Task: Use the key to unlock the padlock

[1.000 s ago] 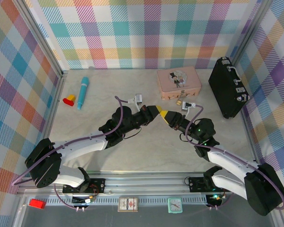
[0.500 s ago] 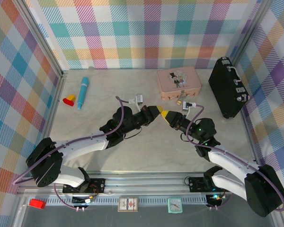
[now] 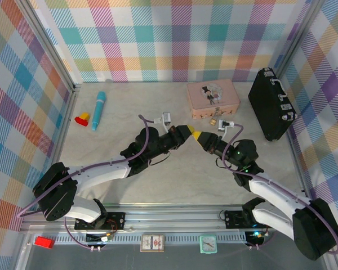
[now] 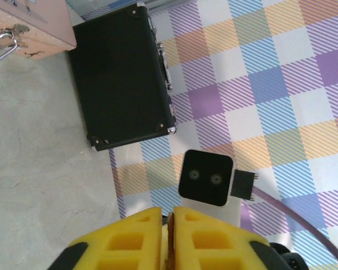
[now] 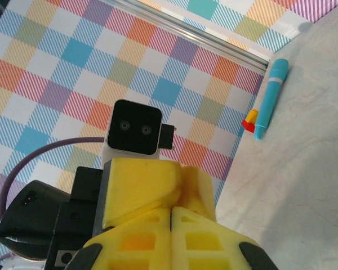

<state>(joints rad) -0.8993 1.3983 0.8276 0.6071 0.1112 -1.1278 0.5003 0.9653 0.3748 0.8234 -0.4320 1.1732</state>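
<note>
The left fingers (image 3: 183, 131) and the right fingers (image 3: 198, 135) met tip to tip over the middle of the table (image 3: 129, 101). Both pairs were squeezed together, and I could not tell if they held anything. The little padlock (image 3: 213, 121) lay just beside the pink tin (image 3: 213, 98).

The left arm (image 3: 96, 171) and right arm (image 3: 273, 194) are wearing white shells over black joints, each trailing a purple cable (image 3: 146, 126). The left gripper (image 3: 187, 131) and right gripper (image 3: 196, 135) are showing yellow fingers (image 4: 129, 244), with black 2-lens wrist cameras (image 4: 205, 179) behind.
</note>
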